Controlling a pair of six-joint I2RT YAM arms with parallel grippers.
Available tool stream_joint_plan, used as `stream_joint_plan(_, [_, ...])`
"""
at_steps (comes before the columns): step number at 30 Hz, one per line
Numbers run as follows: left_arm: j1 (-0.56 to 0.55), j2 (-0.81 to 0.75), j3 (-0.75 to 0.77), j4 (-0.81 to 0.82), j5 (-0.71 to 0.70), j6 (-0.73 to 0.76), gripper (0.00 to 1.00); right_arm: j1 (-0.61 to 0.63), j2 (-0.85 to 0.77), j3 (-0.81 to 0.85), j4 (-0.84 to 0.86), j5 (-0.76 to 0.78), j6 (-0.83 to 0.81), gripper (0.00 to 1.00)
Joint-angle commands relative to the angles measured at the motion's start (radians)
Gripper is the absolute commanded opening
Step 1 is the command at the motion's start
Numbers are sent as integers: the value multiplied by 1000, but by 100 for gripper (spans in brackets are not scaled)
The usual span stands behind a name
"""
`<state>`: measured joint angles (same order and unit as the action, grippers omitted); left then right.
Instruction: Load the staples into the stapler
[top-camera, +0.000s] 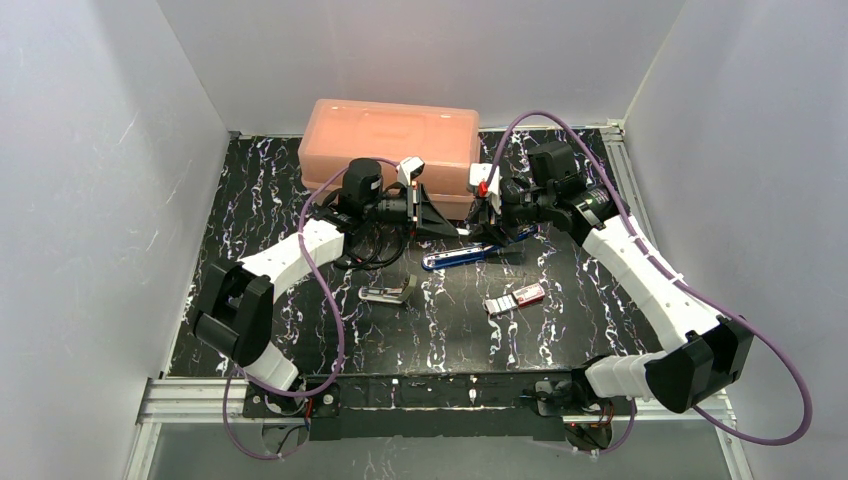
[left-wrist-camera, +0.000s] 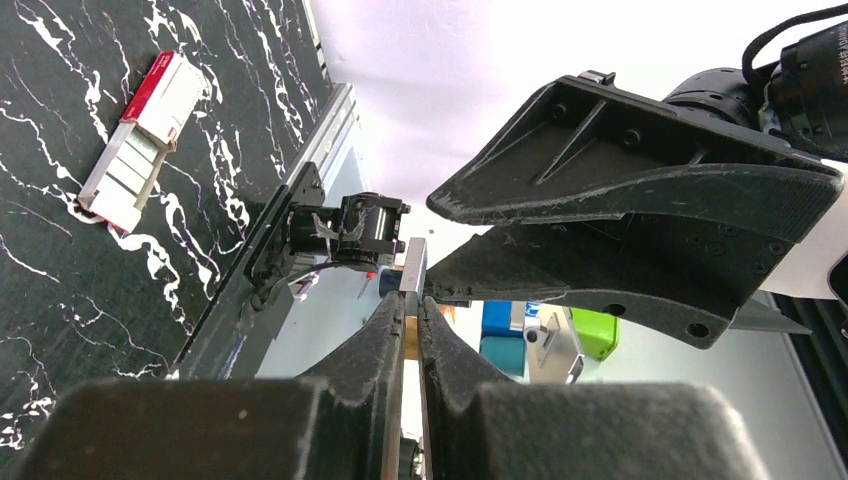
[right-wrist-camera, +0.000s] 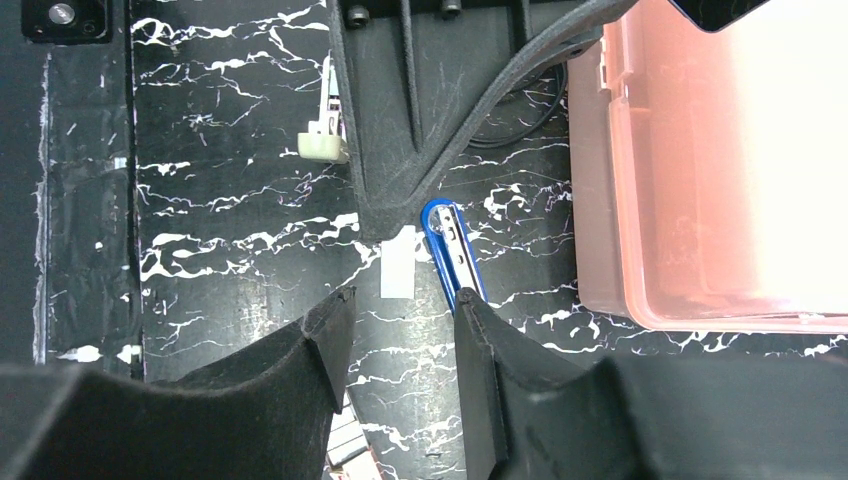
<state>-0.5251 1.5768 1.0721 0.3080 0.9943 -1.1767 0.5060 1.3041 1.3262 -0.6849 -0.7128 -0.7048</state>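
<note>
The staples box (top-camera: 515, 298) lay on the table (top-camera: 570, 315), tray slid partly out, at 4 o'clock of the blue stapler (top-camera: 460, 257). The left gripper (left-wrist-camera: 413, 315) was pinching a short silvery strip (left-wrist-camera: 414, 272), likely staples, above the stapler's 12 o'clock side. The right gripper (right-wrist-camera: 400, 300) was spread just beside it, holding nothing. This looked like a handover. The right fingers should close squarely on the strip's flat sides before the left lets go, or it could twist or drop.
</note>
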Motion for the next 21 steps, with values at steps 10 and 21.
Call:
stream_joint_plan(10, [0, -17, -18, 83, 23, -53, 0, 5, 15, -6, 62, -45, 54, 43])
stream_joint_plan(21, [2, -17, -23, 91, 26, -58, 0, 5, 23, -4, 64, -43, 59, 29])
